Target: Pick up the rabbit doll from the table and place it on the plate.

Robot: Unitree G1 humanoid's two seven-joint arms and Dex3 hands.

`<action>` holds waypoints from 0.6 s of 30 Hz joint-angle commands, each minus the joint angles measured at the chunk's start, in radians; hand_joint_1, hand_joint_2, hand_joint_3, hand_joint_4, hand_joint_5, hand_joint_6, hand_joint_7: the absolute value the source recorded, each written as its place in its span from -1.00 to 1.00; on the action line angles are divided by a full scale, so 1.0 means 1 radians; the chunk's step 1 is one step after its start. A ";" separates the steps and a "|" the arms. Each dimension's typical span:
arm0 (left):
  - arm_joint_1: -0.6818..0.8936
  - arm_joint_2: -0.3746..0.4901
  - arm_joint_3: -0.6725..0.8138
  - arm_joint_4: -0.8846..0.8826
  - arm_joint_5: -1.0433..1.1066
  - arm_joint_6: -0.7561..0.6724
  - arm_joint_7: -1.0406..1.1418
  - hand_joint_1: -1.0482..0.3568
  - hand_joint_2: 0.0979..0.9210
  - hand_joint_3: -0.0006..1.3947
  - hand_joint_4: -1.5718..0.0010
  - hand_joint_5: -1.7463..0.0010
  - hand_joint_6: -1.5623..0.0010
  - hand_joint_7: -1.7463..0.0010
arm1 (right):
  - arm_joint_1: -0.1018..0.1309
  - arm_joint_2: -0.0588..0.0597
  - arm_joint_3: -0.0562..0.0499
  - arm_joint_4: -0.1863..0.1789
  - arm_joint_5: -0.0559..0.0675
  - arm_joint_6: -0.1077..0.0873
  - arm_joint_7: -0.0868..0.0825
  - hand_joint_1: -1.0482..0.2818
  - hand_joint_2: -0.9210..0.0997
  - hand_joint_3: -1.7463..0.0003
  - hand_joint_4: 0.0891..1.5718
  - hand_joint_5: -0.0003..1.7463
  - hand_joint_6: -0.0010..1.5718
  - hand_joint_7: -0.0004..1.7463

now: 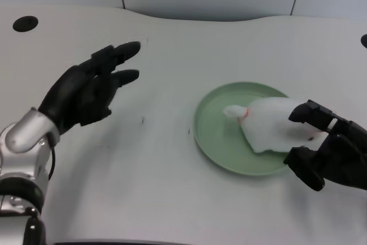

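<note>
White doll: rabbit doll (269, 125) lies on green plate (221, 144), right of centre.
Left hand (89, 90): left of frame, fingers spread, holding nothing.

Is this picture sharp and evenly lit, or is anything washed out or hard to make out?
Head view: soft, even light and only faint shadows. The white rabbit doll on the green plate looks washed out, its details hard to read; the left hand is dark, but its fingers stand out clearly; the right hand hides the doll's far end.
</note>
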 commanded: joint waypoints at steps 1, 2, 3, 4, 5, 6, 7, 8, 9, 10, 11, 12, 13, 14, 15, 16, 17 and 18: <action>0.053 -0.013 0.096 -0.013 -0.118 0.128 -0.100 -1.00 1.00 0.19 0.82 0.53 0.75 0.91 | -0.008 -0.028 -0.005 0.009 0.001 0.005 0.002 -0.49 -1.00 0.79 0.06 0.95 -0.08 0.55; 0.064 -0.020 0.125 -0.013 -0.155 0.180 -0.129 -1.00 1.00 0.21 0.85 0.54 0.78 0.93 | -0.010 -0.029 -0.003 0.012 -0.001 0.007 -0.001 -0.49 -1.00 0.81 0.07 0.95 -0.07 0.54; 0.072 -0.024 0.146 -0.016 -0.180 0.219 -0.151 -1.00 1.00 0.22 0.87 0.54 0.80 0.94 | -0.010 -0.029 -0.002 0.014 -0.003 0.008 -0.004 -0.49 -1.00 0.82 0.07 0.94 -0.06 0.53; 0.087 -0.029 0.187 -0.011 -0.229 0.294 -0.180 -1.00 1.00 0.23 0.88 0.54 0.81 0.94 | -0.010 -0.028 0.000 0.014 -0.004 0.013 -0.011 -0.49 -1.00 0.83 0.08 0.94 -0.06 0.52; 0.097 -0.031 0.212 -0.011 -0.258 0.341 -0.197 -1.00 1.00 0.26 0.92 0.55 0.87 0.97 | -0.009 -0.026 0.001 0.013 -0.005 0.017 -0.015 -0.48 -1.00 0.84 0.08 0.97 -0.05 0.52; 0.104 -0.033 0.229 -0.013 -0.278 0.377 -0.209 -1.00 1.00 0.28 0.94 0.56 0.91 0.99 | -0.009 -0.026 0.002 0.012 -0.005 0.020 -0.018 -0.48 -1.00 0.85 0.08 0.99 -0.05 0.51; 0.103 -0.031 0.251 -0.014 -0.303 0.423 -0.220 -1.00 1.00 0.29 0.96 0.56 0.93 0.99 | -0.007 -0.024 0.004 0.011 -0.006 0.020 -0.021 -0.48 -1.00 0.86 0.07 0.99 -0.05 0.51; 0.099 -0.028 0.265 -0.017 -0.318 0.456 -0.228 -1.00 1.00 0.29 0.98 0.57 0.94 1.00 | -0.007 -0.023 0.005 0.011 -0.007 0.021 -0.023 -0.47 -1.00 0.87 0.07 1.00 -0.04 0.51; 0.097 -0.026 0.275 -0.020 -0.329 0.481 -0.234 -1.00 1.00 0.31 0.99 0.59 0.96 1.00 | -0.006 -0.023 0.006 0.010 -0.007 0.022 -0.024 -0.47 -1.00 0.88 0.06 1.00 -0.04 0.51; 0.095 -0.022 0.285 -0.020 -0.336 0.503 -0.234 -1.00 1.00 0.31 1.00 0.59 0.96 1.00 | -0.005 -0.020 0.007 0.008 -0.008 0.017 -0.025 -0.46 -1.00 0.87 0.06 1.00 -0.04 0.51; 0.095 -0.020 0.290 -0.020 -0.338 0.515 -0.232 -1.00 1.00 0.32 1.00 0.60 0.97 1.00 | -0.004 -0.018 0.008 0.007 -0.007 0.014 -0.026 -0.46 -1.00 0.87 0.06 1.00 -0.04 0.51; 0.095 -0.017 0.292 -0.019 -0.337 0.526 -0.227 -1.00 1.00 0.32 1.00 0.59 0.97 1.00 | -0.004 -0.016 0.009 0.006 -0.008 0.007 -0.027 -0.47 -1.00 0.86 0.06 1.00 -0.04 0.52; 0.093 -0.016 0.294 -0.017 -0.335 0.539 -0.221 -1.00 1.00 0.33 1.00 0.59 0.98 1.00 | -0.004 -0.015 0.011 0.005 -0.009 0.003 -0.028 -0.47 -1.00 0.85 0.06 1.00 -0.04 0.52; 0.092 -0.015 0.295 -0.017 -0.331 0.548 -0.217 -1.00 1.00 0.33 1.00 0.59 0.98 1.00 | -0.004 -0.015 0.012 0.005 -0.010 0.001 -0.030 -0.47 -1.00 0.85 0.06 1.00 -0.04 0.53; 0.090 -0.014 0.296 -0.016 -0.328 0.555 -0.214 -1.00 1.00 0.33 1.00 0.59 0.97 1.00 | -0.005 -0.015 0.013 0.005 -0.010 0.000 -0.034 -0.47 -1.00 0.84 0.06 1.00 -0.04 0.53; 0.089 -0.014 0.296 -0.016 -0.324 0.559 -0.211 -1.00 1.00 0.32 1.00 0.59 0.97 1.00 | -0.003 -0.014 0.012 0.004 -0.010 -0.006 -0.042 -0.48 -1.00 0.85 0.06 1.00 -0.04 0.54; 0.088 -0.014 0.296 -0.016 -0.322 0.562 -0.210 -1.00 1.00 0.32 1.00 0.59 0.97 0.99 | -0.002 -0.013 0.012 0.003 -0.010 -0.010 -0.048 -0.48 -1.00 0.86 0.07 1.00 -0.03 0.55; 0.087 -0.015 0.296 -0.016 -0.321 0.563 -0.209 -1.00 1.00 0.32 0.99 0.59 0.97 0.99 | -0.001 -0.013 0.012 0.003 -0.010 -0.013 -0.051 -0.48 -1.00 0.86 0.07 1.00 -0.02 0.55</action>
